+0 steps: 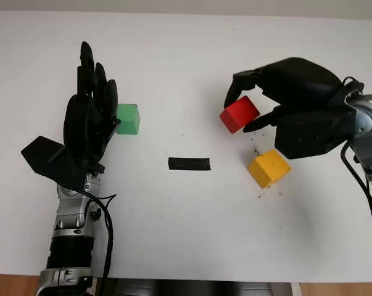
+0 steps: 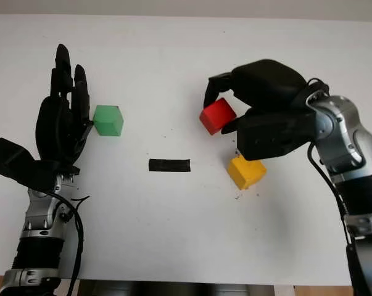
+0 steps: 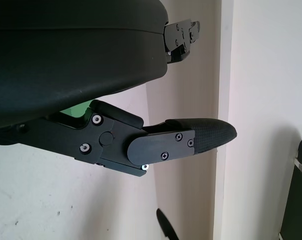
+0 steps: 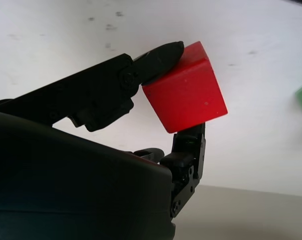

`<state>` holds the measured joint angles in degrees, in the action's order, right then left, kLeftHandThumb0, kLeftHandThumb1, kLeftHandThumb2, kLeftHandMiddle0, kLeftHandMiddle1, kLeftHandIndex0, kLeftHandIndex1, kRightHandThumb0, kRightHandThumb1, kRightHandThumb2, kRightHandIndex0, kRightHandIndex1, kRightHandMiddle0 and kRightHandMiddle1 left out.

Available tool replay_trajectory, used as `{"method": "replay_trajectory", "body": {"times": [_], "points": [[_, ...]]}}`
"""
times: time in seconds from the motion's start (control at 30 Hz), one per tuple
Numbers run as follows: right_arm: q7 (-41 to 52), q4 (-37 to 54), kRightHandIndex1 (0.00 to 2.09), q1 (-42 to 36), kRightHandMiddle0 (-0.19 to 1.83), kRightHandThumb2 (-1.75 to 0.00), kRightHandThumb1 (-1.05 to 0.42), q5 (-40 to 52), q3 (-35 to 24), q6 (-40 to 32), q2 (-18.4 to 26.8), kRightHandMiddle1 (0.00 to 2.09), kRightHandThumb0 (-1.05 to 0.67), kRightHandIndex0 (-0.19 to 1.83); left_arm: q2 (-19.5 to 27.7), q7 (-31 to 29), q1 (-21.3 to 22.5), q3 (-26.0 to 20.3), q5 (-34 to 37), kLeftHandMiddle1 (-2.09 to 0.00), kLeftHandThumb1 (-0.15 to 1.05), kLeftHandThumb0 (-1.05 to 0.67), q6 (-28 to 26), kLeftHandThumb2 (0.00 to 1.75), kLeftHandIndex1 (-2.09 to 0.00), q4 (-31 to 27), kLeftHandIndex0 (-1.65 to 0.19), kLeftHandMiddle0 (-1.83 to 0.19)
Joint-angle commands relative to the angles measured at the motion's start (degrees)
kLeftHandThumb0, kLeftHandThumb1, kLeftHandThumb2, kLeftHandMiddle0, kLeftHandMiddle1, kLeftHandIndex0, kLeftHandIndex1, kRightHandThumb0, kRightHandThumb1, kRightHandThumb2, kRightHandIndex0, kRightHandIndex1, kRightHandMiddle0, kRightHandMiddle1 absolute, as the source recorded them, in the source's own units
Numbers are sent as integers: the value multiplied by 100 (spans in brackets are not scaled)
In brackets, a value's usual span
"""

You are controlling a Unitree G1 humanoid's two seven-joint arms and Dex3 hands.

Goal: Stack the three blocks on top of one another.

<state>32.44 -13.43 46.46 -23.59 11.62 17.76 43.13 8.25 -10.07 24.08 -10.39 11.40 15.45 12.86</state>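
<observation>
Blocks: three, all apart, none stacked. Red block (image 1: 239,114) is pinched in the right hand (image 1: 278,92), tilted, held over the tabletop (image 1: 186,209) on the right side; it clears the surface. Right wrist view shows one fingertip (image 4: 163,54) pressed on its upper edge and another finger against its lower face; the palm shell hides the rest of the grip.

Yellow block (image 1: 268,168) sits on the tabletop just in front of the right hand, near the red block but apart from it, turned at an angle; part of its far edge is covered by the hand. Green block (image 1: 128,119) sits on the left side, just beside the left hand (image 1: 90,117), its left edge partly hidden behind the fingers. Whether hand and block touch cannot be made out.

Left hand is open, holding nothing, standing edge-on by the green block.

Blocks look like plain matte cubes, solid colour. No writing or labels readable on them.

Black strip (image 1: 189,163) lies flat on the tabletop between the two hands. Small dark specks dot the tabletop near the yellow block.
</observation>
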Motion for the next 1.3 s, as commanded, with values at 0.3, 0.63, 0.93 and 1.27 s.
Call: {"method": "replay_trajectory", "body": {"times": [0.3, 0.63, 0.93, 1.27], "points": [[694, 128, 4, 265, 48, -5, -93, 548, 202, 207, -548, 134, -43, 30, 32, -28, -181, 23, 9, 0, 105, -69, -120, 54, 0, -273, 19, 19], [805, -439, 3, 418, 49, -6, -94, 343, 564, 664, -885, 136, -46, 27, 35, 80, -299, 40, -41, 0, 105, -70, -326, 54, 0, -531, 19, 19], [693, -967, 5, 496, 51, -5, -92, 182, 716, 1000, -1143, 140, -46, 29, 2, 99, -354, 37, 17, 0, 105, -70, -444, 52, 0, -646, 19, 19], [733, -1226, 5, 549, 51, -5, -91, 111, 791, 1277, -1131, 142, -47, 29, 4, 142, -371, 48, -5, 0, 105, -70, -577, 52, 0, -762, 19, 19]]}}
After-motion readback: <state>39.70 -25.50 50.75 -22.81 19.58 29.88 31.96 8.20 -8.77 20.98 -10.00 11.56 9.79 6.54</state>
